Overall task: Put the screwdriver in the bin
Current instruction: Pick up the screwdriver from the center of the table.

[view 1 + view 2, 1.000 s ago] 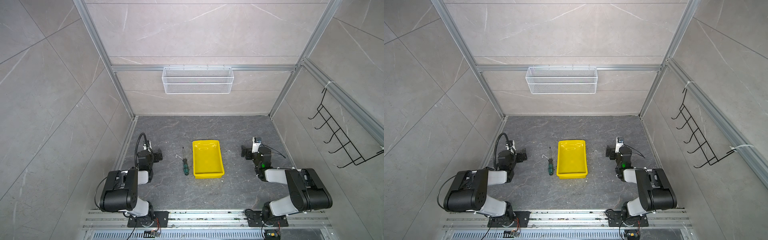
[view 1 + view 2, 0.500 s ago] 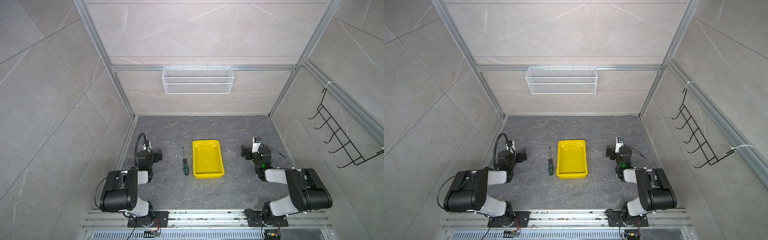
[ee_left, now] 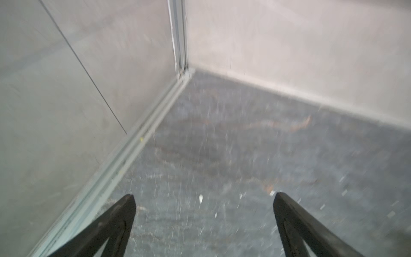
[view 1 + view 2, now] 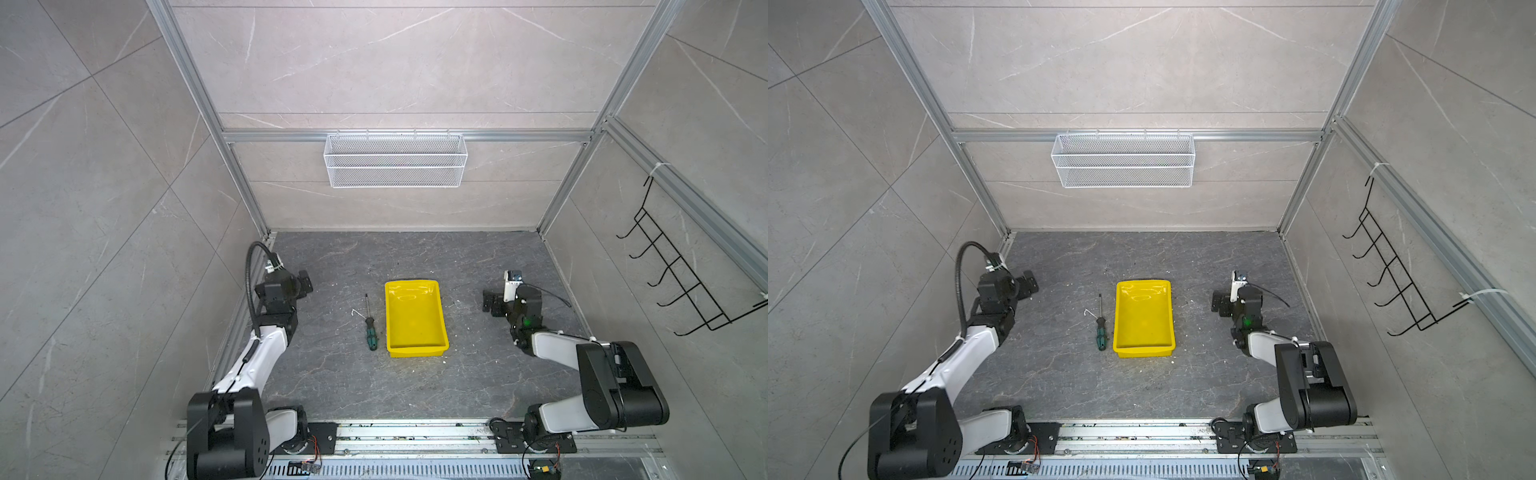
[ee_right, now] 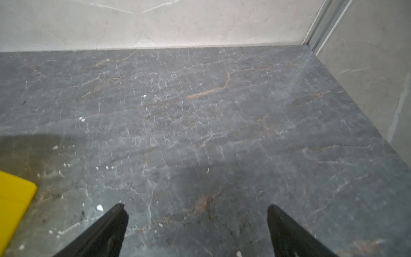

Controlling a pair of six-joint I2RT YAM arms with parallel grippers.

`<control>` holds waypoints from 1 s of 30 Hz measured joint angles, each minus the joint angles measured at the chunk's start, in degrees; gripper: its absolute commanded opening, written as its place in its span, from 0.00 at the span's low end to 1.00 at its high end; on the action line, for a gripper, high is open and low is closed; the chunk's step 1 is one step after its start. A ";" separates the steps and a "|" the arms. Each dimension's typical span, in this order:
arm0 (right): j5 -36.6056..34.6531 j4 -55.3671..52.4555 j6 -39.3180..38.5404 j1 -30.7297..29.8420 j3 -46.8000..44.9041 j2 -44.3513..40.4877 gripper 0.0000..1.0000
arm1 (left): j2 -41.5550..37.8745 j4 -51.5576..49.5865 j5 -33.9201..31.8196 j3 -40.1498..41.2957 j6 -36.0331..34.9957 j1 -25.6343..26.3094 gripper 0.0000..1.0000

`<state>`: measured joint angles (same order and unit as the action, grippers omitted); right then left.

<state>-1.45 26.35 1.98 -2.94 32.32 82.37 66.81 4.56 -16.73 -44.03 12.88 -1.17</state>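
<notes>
The screwdriver [image 4: 371, 332] is slim, with a ribbed green-and-black handle and a thin dark shaft pointing toward twelve o'clock, and it lies flat on the grey bench [image 4: 415, 386] just at nine o'clock of the bin [image 4: 440, 316], close beside it but not touching. The bin is a shallow bright yellow tray with sloped walls, longer than the screwdriver. My left fingers [image 3: 126, 213] and my right fingers [image 5: 117, 220] are spread wide and grasp nothing, well apart from both things.
</notes>
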 measured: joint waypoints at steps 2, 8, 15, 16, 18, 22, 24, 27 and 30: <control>1.53 -7.39 0.66 0.00 6.97 -2.05 1.00 | -3.30 -7.41 0.15 -4.79 3.78 0.35 1.00; 7.52 -21.14 3.67 -0.07 16.81 -10.51 1.00 | -7.65 -24.04 2.93 -9.40 11.47 3.08 1.00; 13.07 -34.51 5.14 -0.07 20.09 -13.25 1.00 | -7.69 -37.05 2.25 -9.29 17.27 16.17 1.00; 13.53 -35.67 5.29 -0.07 20.09 -13.64 0.99 | -7.61 -37.79 1.90 -9.25 17.97 17.73 1.00; 14.40 -37.62 5.73 -0.07 19.87 -15.10 1.00 | -7.28 -38.95 1.66 -8.94 19.78 20.90 1.00; 17.42 -39.23 5.97 -0.07 18.91 -18.88 0.99 | -4.39 -40.85 2.05 -8.83 22.97 24.63 1.00; 19.41 -39.47 5.97 -0.07 17.88 -20.65 0.99 | -2.40 -41.90 1.90 -8.87 24.61 26.45 1.00; 21.24 -39.82 5.97 -0.11 15.89 -22.64 1.00 | 0.39 -44.06 1.55 -9.62 27.50 29.99 1.00; 21.90 -40.76 5.99 -0.11 14.16 -23.65 1.00 | 3.32 -45.38 1.18 -10.86 30.51 33.22 1.00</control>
<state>20.45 -14.41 7.97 -3.05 46.48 58.72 70.13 -40.82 -15.55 -54.89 43.40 32.05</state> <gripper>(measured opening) 0.995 0.999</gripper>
